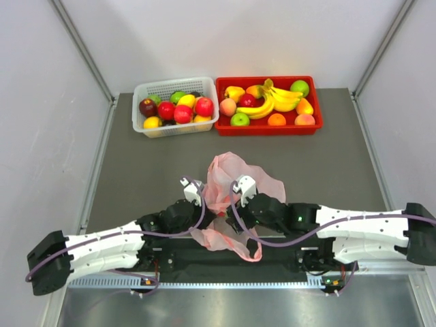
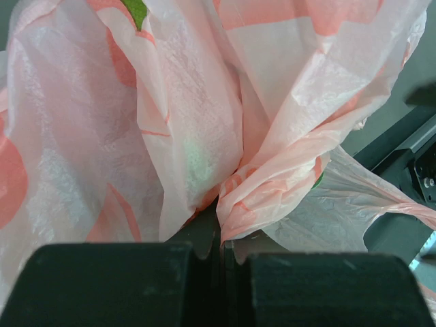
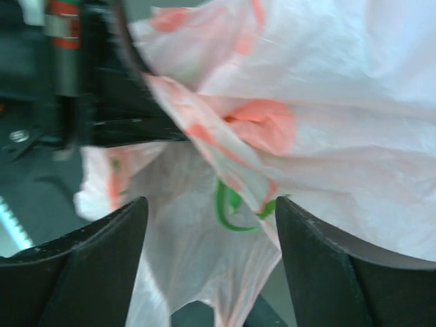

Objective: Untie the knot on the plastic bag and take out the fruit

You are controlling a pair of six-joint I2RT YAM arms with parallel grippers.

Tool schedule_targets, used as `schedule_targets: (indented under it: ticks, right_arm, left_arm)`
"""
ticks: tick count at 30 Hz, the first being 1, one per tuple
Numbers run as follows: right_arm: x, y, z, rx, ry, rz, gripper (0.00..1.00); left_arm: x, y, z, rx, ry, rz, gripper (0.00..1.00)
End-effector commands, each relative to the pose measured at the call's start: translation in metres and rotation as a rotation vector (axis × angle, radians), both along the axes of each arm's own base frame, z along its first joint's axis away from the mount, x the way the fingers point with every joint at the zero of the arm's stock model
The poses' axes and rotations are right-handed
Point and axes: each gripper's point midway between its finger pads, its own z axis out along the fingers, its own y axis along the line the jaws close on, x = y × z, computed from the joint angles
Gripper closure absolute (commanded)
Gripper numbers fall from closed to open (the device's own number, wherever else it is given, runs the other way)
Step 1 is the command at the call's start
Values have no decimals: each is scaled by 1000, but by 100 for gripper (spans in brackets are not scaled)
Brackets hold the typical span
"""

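Pinching: left claw (image 2: 221,276), jaws closed tight on a gathered fold of the plastic bag (image 1: 235,174). Right claw (image 3: 210,204), jaws spread wide with loose film between them, gripping nothing.

Bag: one, thin pink translucent plastic, crumpled, lying near the table's near edge between the two wrists, partly draped over the dark base rail.

Obscured: knot cannot be told apart from the bunched folds. Fruit inside the bag is hidden; only green patches (image 3: 231,204) show through the film, and whether they are leaf or print is unclear. Both claws' fingertips are visible against plastic in the top view.

Surface: grey table (image 1: 157,157), metal-edged, with plain white panels on three sides.

Count: two arms; one white basket (image 1: 139,102) and one red tray (image 1: 317,102), side by side at the far edge, well apart from the bag. Basket fruit overlap too much for counting; tray holds one banana bunch (image 1: 272,101) among round fruit.
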Motion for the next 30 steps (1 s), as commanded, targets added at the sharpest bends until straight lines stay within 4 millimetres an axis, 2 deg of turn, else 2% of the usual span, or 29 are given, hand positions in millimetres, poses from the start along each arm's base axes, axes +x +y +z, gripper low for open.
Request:
schedule_targets:
  ticks: [1,5,9,14,15,19,24,30]
  right_arm:
    - [-28,3,4,9,41,132,27]
    - [-37,11,-5,-3,64,176,35]
    - [-44,24,-23,-23,101,209,45]
    - [-33,34,-40,-70,90,167,52]
    - [-27,35,-46,-89,76,143,58]
    - [-12,42,-48,-98,46,95,64]
    - [3,41,-56,-117,43,46,63]
    - [-5,43,-41,-82,59,92,54]
  left_arm:
    - [7,-12,18,-41,-46,-12,100]
    - [10,-16,21,-35,-57,-15,100]
    - [13,-17,26,-36,-72,-13,100]
    - [11,-17,27,-39,-70,-20,100]
    - [11,-16,25,-35,-66,-19,100]
    - [7,-16,23,-39,-53,-29,100]
    - [4,-11,16,-38,-38,-26,100]
    - [2,-10,15,-37,-34,-30,100]
